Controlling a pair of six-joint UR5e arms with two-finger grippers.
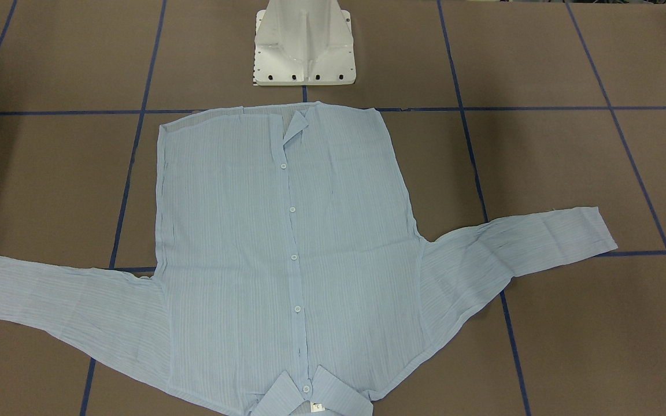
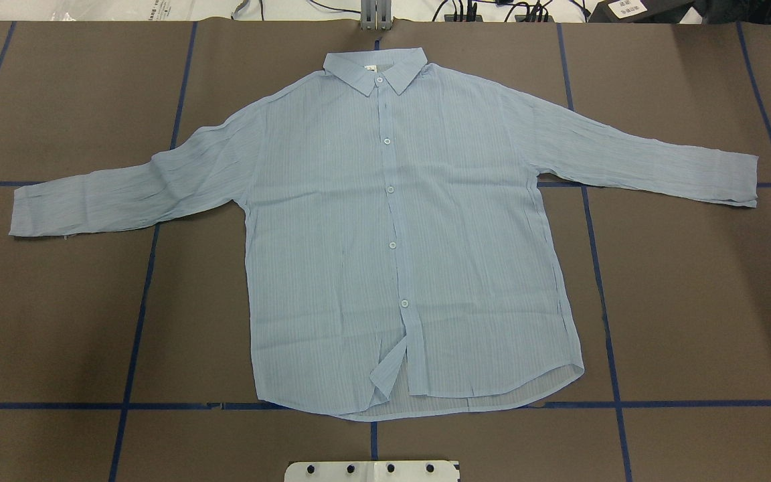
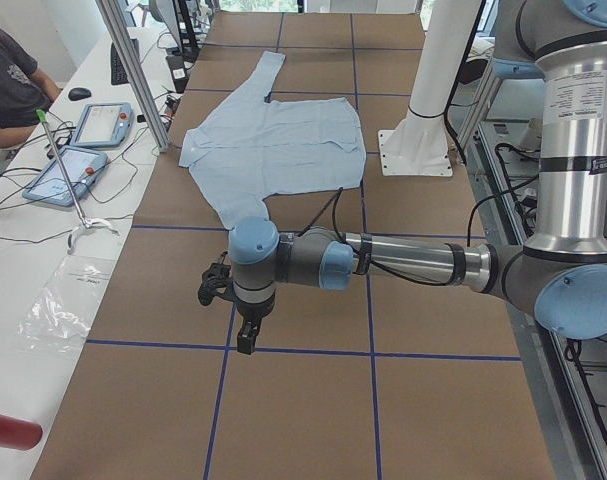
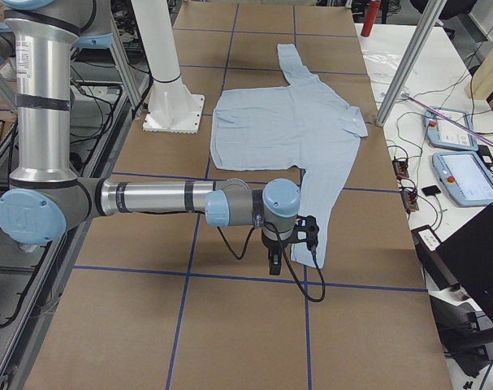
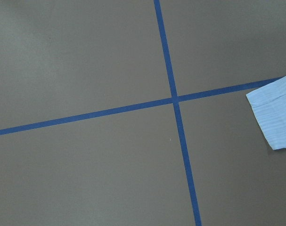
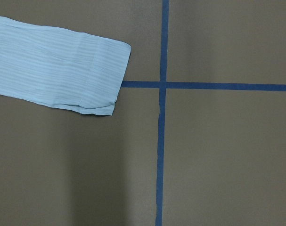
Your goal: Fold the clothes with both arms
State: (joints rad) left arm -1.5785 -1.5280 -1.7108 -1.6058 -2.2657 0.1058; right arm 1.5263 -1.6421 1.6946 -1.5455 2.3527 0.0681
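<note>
The brown table, crossed by blue tape lines, carries the white pedestal base at the robot's edge. The pale-blue shirt lies flat and buttoned directly in front of the pedestal, hem nearest it, collar farthest, both sleeves spread sideways. The left arm reaches out well to the pedestal's left, and the right arm well to its right. The left gripper hangs over bare table beyond the left cuff. The right gripper hangs near the right cuff. How wide either gripper's jaws stand cannot be told. Small white buttons run down the front, and a tiny label sits inside the collar.
</note>
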